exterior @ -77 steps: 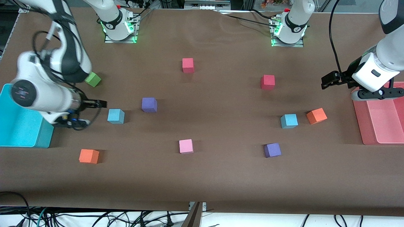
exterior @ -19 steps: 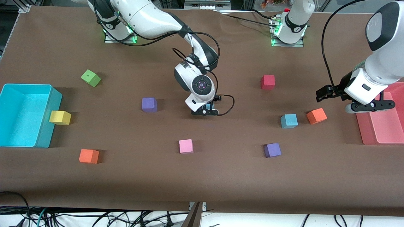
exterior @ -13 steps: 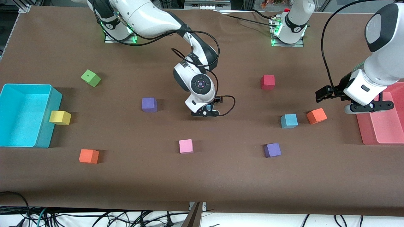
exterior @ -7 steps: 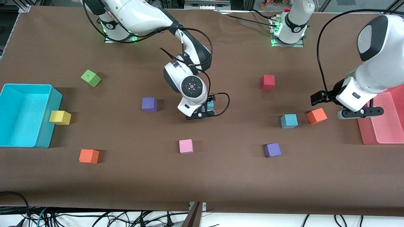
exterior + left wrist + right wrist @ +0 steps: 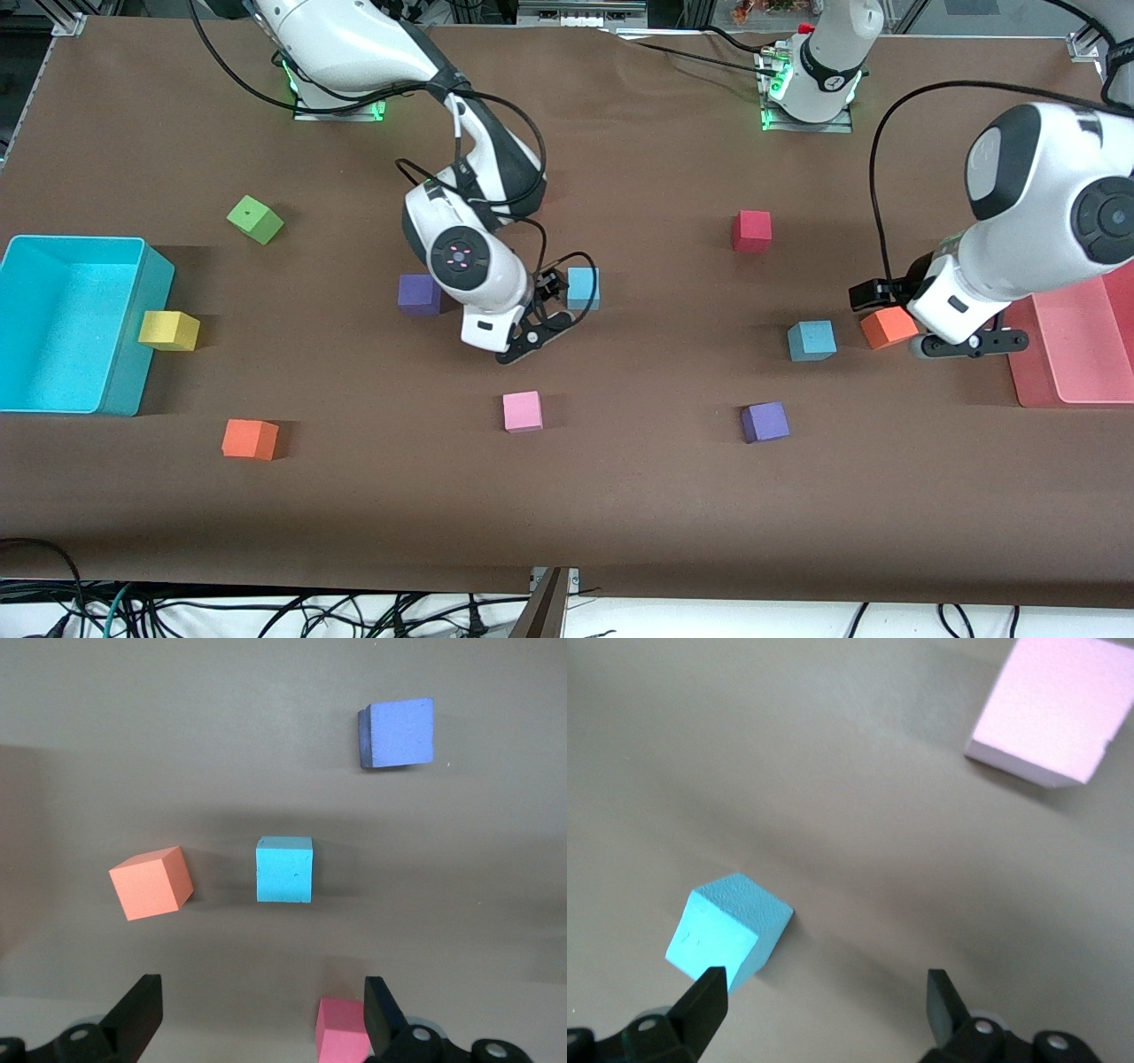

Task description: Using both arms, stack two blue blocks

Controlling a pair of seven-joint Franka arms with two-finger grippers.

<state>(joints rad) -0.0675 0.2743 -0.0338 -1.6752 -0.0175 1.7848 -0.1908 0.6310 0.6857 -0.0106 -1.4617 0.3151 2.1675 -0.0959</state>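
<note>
One blue block [image 5: 583, 288] sits on the table's middle, just off my right gripper [image 5: 551, 298], which is open and empty beside it. In the right wrist view the block [image 5: 731, 935] lies by one fingertip [image 5: 704, 1001], outside the open jaws of the gripper [image 5: 824, 1001]. The second blue block [image 5: 811, 340] sits toward the left arm's end. My left gripper [image 5: 873, 295] hangs open and empty over the table by the orange block [image 5: 889, 326]. In the left wrist view that blue block [image 5: 284, 869] lies ahead of the open gripper [image 5: 261, 1017].
Loose cubes: purple [image 5: 419, 294], pink [image 5: 523, 411], purple [image 5: 765, 422], red [image 5: 751, 230], green [image 5: 255, 220], yellow [image 5: 168, 330], orange [image 5: 250, 439]. A cyan bin [image 5: 75, 241] stands at the right arm's end. A pink tray [image 5: 1063, 377] stands at the left arm's end.
My right gripper carried a blue block to the table's middle, let it go and drew back toward the right arm's end. My left gripper moved from the pink tray toward the orange and blue blocks.
</note>
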